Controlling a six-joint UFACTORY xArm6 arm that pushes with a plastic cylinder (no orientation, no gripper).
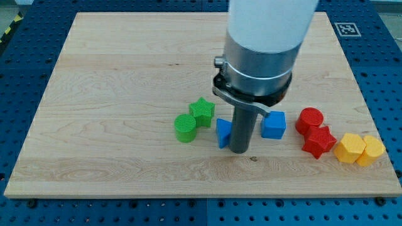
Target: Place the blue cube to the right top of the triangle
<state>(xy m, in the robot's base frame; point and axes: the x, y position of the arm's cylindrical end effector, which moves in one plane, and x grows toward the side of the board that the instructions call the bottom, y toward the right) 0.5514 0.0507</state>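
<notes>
Wooden board (125, 94) fills most of the view, lying on a blue table with holes (25, 37). Big and white and grey, the arm (260, 44) comes down from the view's top. Its dark rod holds nothing, and my tip (239, 150) rests on the board just right of the blue triangle (223, 132), touching or nearly so. The blue cube (273, 125) sits just right of the rod. Left are a green star (202, 111) and green cylinder (185, 128). Right are a red cylinder (309, 119), a red star (318, 141) and two yellow blocks (359, 149).
</notes>
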